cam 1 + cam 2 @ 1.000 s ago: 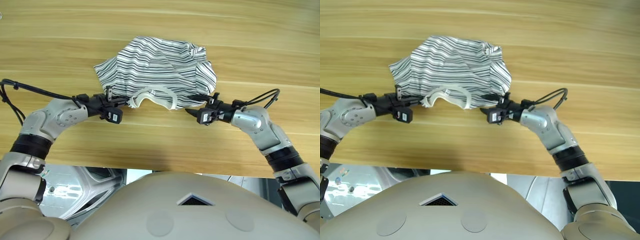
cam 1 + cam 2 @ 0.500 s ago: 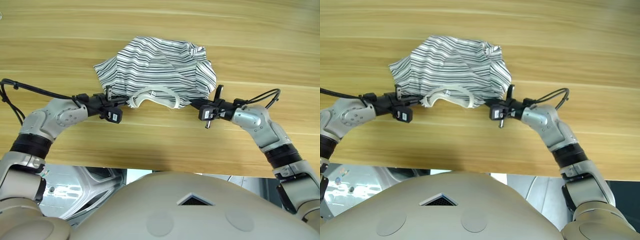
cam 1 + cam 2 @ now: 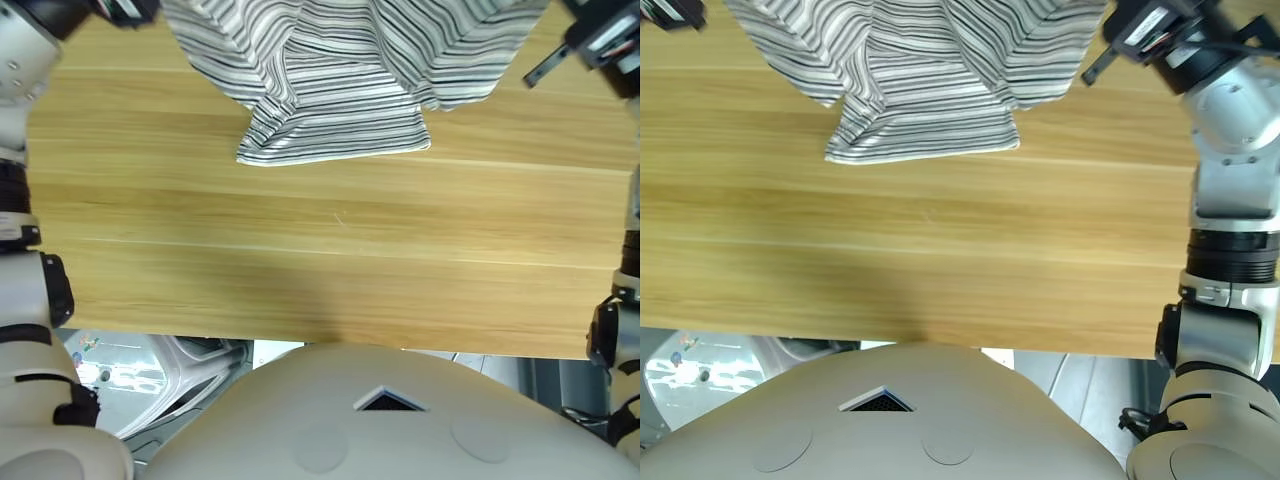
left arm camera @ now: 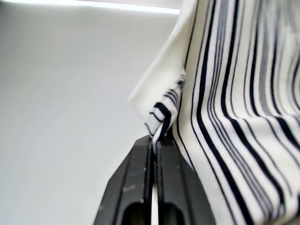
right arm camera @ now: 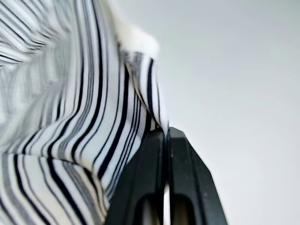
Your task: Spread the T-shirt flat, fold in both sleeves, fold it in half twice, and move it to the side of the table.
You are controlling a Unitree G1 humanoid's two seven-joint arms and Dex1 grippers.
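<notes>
At the upper left of the left eye view, the left gripper (image 4: pixel 156 140) was clamped shut on one edge of the striped T-shirt (image 3: pixel 340 80). The T-shirt was suspended at top centre over the wooden table (image 3: pixel 330 270). At the upper right, the right gripper (image 5: pixel 165 133) was closed on the opposite edge.

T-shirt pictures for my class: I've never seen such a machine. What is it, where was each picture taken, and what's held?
It is a humanoid robot with two arms, each ending in a two-finger gripper. The two wide pictures come from its head cameras, looking down on a wooden table. The two close-ups come from wrist cameras. The striped T-shirt hangs over the table, held up at both sides: the left gripper and the right gripper are each shut on its edge.
</notes>
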